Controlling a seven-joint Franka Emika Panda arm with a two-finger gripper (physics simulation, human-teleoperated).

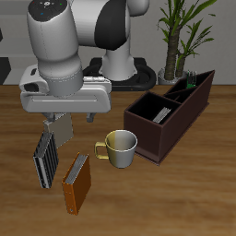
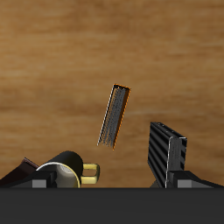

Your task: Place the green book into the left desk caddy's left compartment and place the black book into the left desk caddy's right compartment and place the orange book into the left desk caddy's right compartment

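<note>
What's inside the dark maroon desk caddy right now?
The dark maroon desk caddy holds a green book at its taller end and a dark book in its wide section; walls hide the floors.

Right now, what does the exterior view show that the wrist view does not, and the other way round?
Only the exterior view shows the whole desk caddy, the potted plant behind it and the robot arm.

Only the wrist view shows the orange book's grey page edge from straight above.

Both show the orange book, the grey-and-black striped book, the mug and the wooden table.
</note>
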